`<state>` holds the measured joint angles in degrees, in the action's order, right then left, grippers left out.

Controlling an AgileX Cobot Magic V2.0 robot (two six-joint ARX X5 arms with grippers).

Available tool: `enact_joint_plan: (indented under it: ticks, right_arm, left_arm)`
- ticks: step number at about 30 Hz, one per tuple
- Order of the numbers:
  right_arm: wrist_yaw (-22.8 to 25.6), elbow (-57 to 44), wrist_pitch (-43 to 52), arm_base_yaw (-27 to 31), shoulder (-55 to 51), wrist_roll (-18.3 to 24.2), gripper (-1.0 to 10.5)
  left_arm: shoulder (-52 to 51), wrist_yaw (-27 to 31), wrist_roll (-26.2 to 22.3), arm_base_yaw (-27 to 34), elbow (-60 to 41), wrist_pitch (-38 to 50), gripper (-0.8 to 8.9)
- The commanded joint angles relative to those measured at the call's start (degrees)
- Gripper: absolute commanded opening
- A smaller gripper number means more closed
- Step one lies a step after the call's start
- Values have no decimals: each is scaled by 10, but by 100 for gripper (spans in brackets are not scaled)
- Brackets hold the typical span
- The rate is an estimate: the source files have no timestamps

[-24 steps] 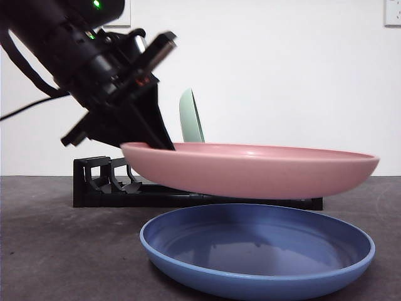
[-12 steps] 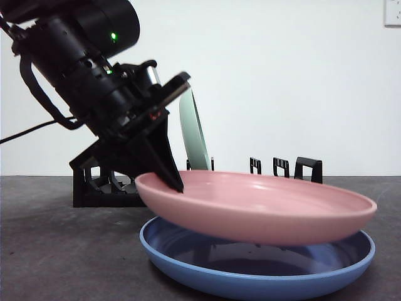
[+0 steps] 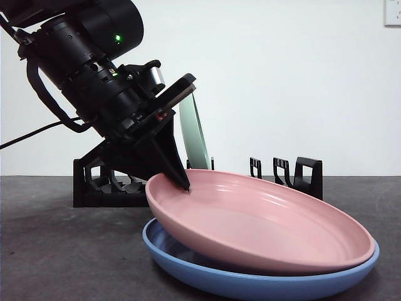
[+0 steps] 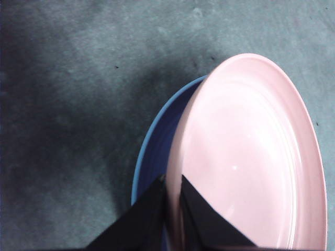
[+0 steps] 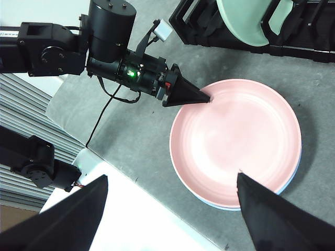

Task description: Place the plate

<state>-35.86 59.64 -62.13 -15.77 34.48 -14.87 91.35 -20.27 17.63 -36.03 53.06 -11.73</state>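
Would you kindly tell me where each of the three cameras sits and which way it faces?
Front view: low at table height, looking level across the pink plate tilted on the blue plate toward the black rack with a green plate; the left gripper enters from upper left.
Left wrist view: on the left arm, looking down; its fingers clamp the pink plate's rim.
Right wrist view: high on the right arm, looking down; the right gripper is open.
All three views share both stacked plates.

Black cylindrical arm (image 3: 88, 69), green LED (image 3: 117, 39), black cable (image 3: 37, 128).
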Motion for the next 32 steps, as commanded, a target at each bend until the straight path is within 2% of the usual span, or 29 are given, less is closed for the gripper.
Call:
enact_joint_plan:
  ticks: [1,2,6,9,14,26,32]
  right_arm:
    - [-1,8,3,-2,1,3,389]
    - [-1,8,3,-2,1,3,389]
    - [-1,8,3,-2,1,3,389]
    - [-1,8,3,-2,1,3,389]
    - [-1,8,3,-2,2,6,389]
    - [0,8,14,-2,2,8,389]
    - [0,8,39,-2,2,8,389]
  left_arm:
    - [9,-3,0,-12,7,7,49]
    - [9,-3,0,-14,7,7,98]
    - [8,-4,16,-16,8,9,404]
    - [0,-10,26,-13,17,3,500]
    - [-41,-10,20,-13,39,-32,506]
    - [-230,-2,-54,-2,56,-191,505]
    - [-344,58,-74,3,56,-248,504]
